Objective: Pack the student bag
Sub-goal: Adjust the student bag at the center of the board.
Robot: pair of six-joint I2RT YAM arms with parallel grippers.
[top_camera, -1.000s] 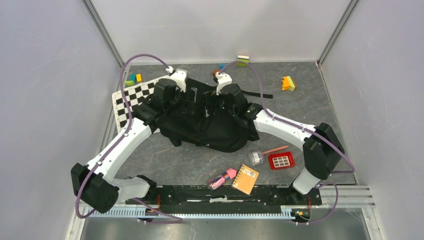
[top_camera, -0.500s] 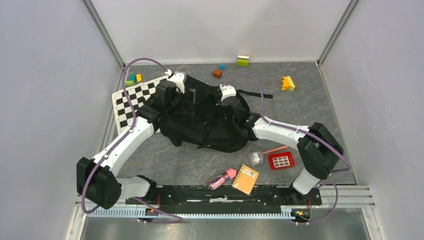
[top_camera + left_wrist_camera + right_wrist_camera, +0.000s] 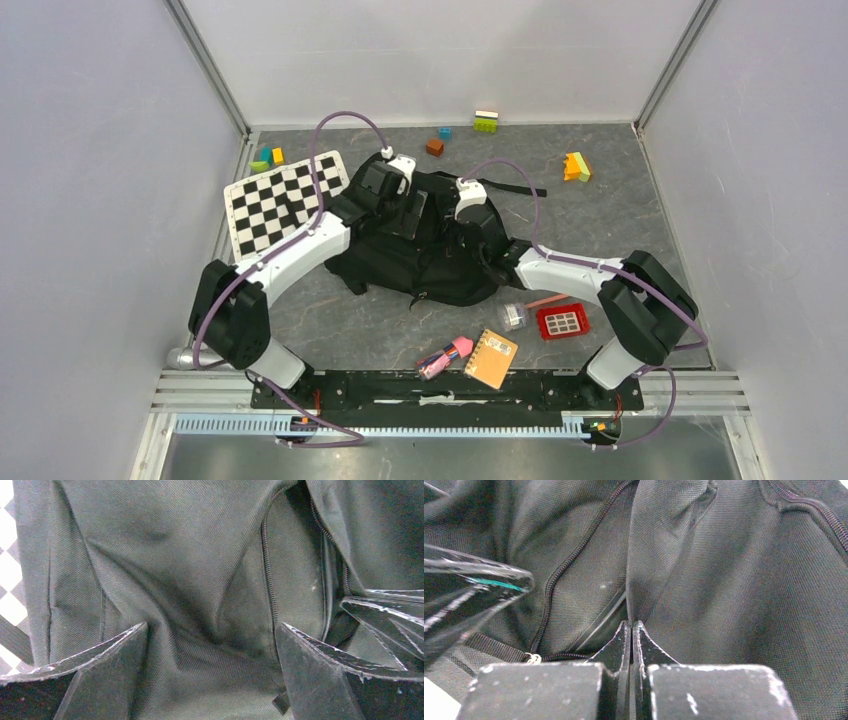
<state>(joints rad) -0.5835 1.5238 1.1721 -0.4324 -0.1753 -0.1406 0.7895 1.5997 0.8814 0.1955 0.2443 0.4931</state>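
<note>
Student bag: the student bag (image 3: 400, 268) lay slumped in the middle of the grey table (image 3: 640, 220), between the two arms. One strap (image 3: 515, 189) trailed out to the right from its far side.

Left gripper: the left gripper (image 3: 210, 630) hung low over the bag's dark twill with its fingers spread wide and nothing held. A ridge of fabric rose between the fingertips, and a zip (image 3: 263, 560) ran up just to the right of that ridge.

Right gripper: the right gripper (image 3: 631, 626) had its fingers pressed together, the tips at the foot of a fold in the bag's fabric. Whether any cloth was caught between them could not be told. A metal zip pull (image 3: 531, 658) lay just to the left of the tips.

Spacing of the grippers: both were over the top of the bag and near each other, each one's glossy black finger showing at the edge of the other's wrist view.

Left of the bag: a chequered board (image 3: 280, 200) lay flat just beside the bag, partly under the left arm.

Near side, right of centre: a clear little jar (image 3: 512, 316), an orange pencil (image 3: 550, 299), a red calculator (image 3: 562, 321), an orange notebook (image 3: 492, 358) and a pink and red bundle (image 3: 443, 357) lay apart from the bag.

Far side: small coloured blocks were scattered along the back, among them a brown block (image 3: 434, 147), a green block (image 3: 486, 122) and an orange block (image 3: 575, 167).
</note>
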